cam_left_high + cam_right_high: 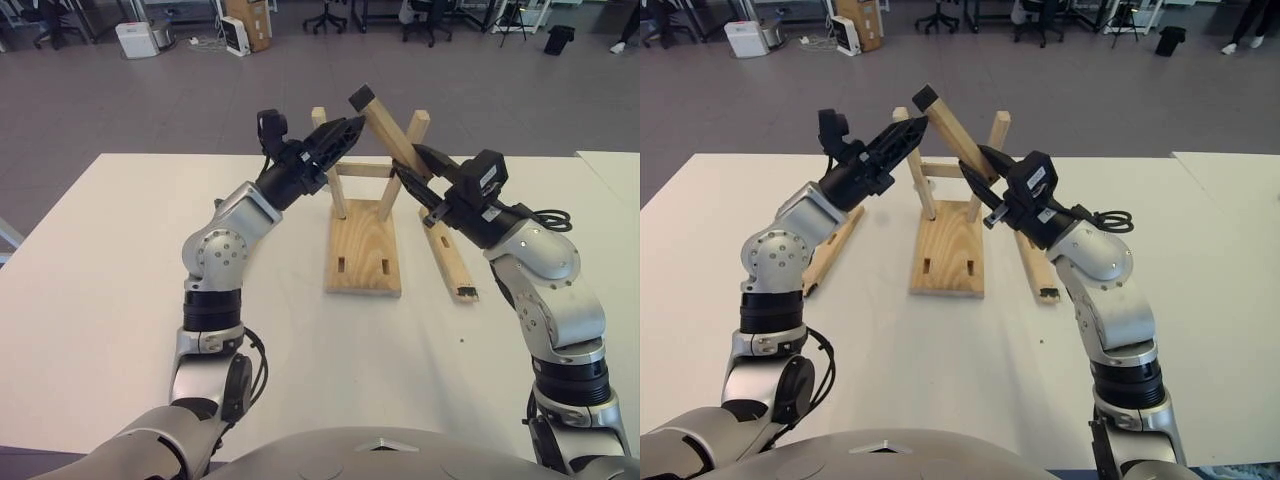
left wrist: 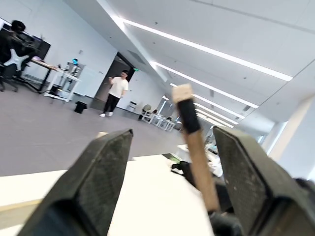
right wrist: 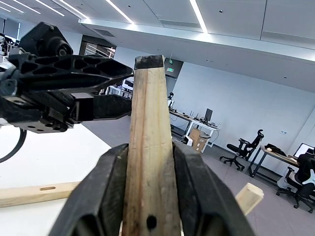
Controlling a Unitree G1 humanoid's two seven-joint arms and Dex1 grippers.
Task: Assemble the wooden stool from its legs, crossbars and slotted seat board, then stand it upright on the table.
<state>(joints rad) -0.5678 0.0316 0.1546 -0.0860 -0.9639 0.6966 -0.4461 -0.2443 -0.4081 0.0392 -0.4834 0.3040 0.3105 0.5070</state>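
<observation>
The slotted seat board (image 1: 365,250) lies flat on the white table (image 1: 100,260) in the centre of the head view, with two open slots at its near end. At its far end two upright legs (image 1: 333,175) rise, splayed outward and joined by a crossbar (image 1: 364,170). The right gripper (image 1: 408,162), just right of centre in the upper half of the frame, is clamped on a third leg (image 1: 378,120). This leg is tilted, its free end up and toward the left, above the crossbar and crossing in front of the right-hand upright leg. In the right wrist view the fingers (image 3: 108,191) press against both sides of it. The left gripper (image 1: 352,130) sits at upper centre, its tips just beside the raised end of the held leg. The left wrist view shows its fingers (image 2: 98,187) spread wide, with that leg seen in the gap between them. A fourth leg (image 1: 452,262) lies flat on the table just right of the seat board, under the right arm. Another wooden bar (image 1: 830,252) lies left of the board, partly hidden by the left arm.
</observation>
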